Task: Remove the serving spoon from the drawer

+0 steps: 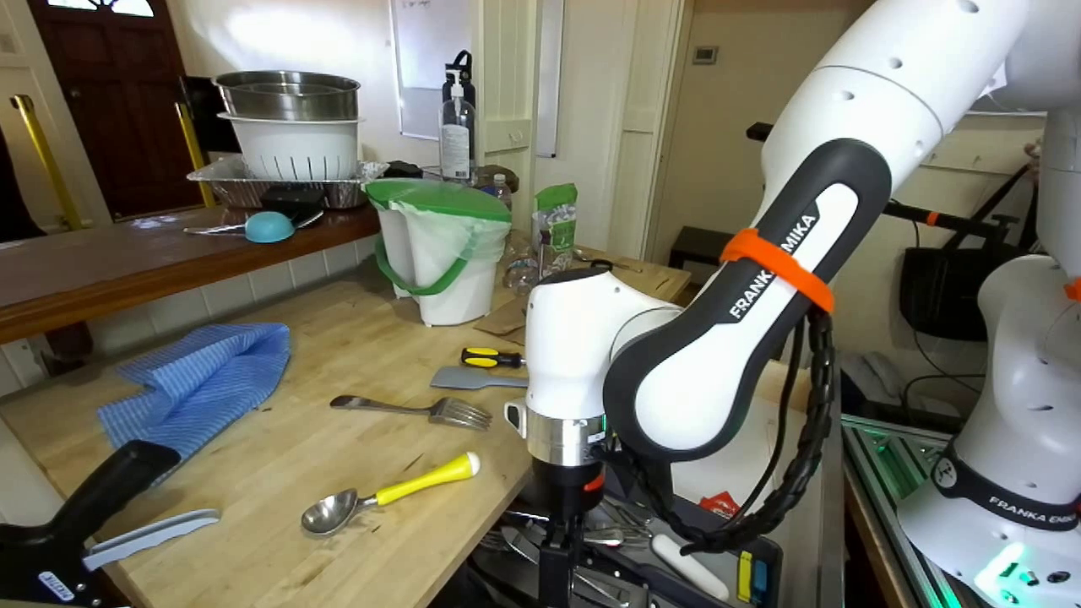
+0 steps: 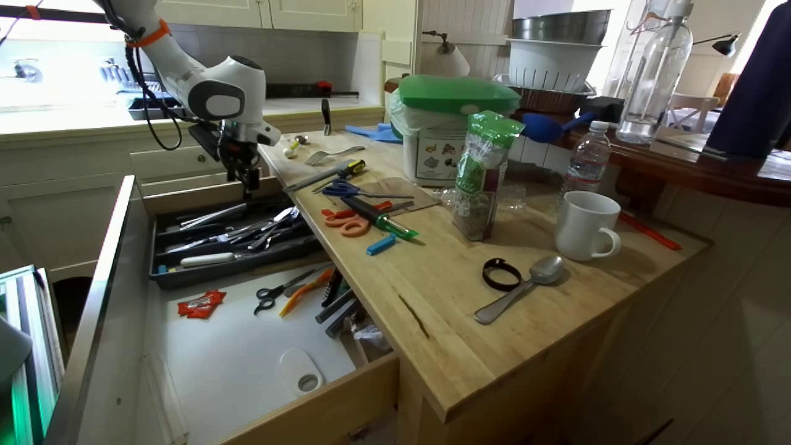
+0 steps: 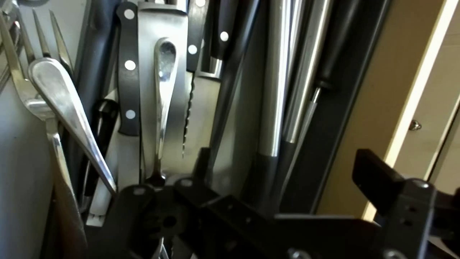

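The open pale wooden drawer (image 2: 334,402) shows in both exterior views, and its wooden wall (image 3: 391,68) shows at the right of the wrist view. My gripper (image 2: 248,179) points down over the far part of the drawer, above the utensil tray. In the wrist view my gripper (image 3: 287,165) is open, with its fingers wide apart. Steel utensil handles with black lower parts (image 3: 275,90) appear between the fingers, and nothing is held. The serving spoon's round black bowl does not show. I cannot tell whether any dark handle here belongs to it.
A dark utensil tray (image 2: 238,272) inside the drawer holds many knives, forks and handles. Scissors (image 2: 269,300) and red packets (image 2: 203,304) lie on the drawer floor. The wooden counter (image 1: 279,473) beside the drawer bears a yellow-handled spoon (image 1: 426,480) and a fork (image 1: 456,412).
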Controlling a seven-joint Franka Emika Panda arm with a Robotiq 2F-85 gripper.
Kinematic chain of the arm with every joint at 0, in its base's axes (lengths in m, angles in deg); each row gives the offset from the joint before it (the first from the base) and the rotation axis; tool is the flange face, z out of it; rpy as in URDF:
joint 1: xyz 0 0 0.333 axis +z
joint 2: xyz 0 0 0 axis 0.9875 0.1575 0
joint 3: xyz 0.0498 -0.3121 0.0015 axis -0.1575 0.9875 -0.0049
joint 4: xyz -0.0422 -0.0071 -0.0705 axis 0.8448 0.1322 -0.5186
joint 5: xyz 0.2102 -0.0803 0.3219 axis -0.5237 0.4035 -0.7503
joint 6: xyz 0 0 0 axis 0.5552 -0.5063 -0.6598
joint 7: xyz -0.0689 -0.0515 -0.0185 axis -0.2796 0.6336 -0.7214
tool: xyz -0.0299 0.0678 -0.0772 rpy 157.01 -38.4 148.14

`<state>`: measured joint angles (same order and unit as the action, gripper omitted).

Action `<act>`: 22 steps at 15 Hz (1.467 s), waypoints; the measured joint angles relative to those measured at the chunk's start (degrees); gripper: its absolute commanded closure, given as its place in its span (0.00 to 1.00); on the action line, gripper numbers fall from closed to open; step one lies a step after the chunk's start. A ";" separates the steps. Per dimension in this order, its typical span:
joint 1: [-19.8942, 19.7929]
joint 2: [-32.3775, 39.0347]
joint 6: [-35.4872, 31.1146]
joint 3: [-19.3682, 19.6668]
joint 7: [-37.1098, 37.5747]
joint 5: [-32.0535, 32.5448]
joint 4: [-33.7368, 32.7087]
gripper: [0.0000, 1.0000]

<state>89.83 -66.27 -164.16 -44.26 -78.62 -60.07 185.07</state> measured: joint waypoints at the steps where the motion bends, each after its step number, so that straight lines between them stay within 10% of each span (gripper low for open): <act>1: -0.17 -0.13 0.00 0.06 0.00 0.00 0.18 0.00; 14: 13.65 -2.28 -1.21 5.63 29.72 15.84 1.11 0.00; 22: 15.87 -12.16 -9.24 8.32 45.73 24.72 16.60 0.00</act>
<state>105.70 -78.43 -173.39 -35.94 -32.89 -35.34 201.67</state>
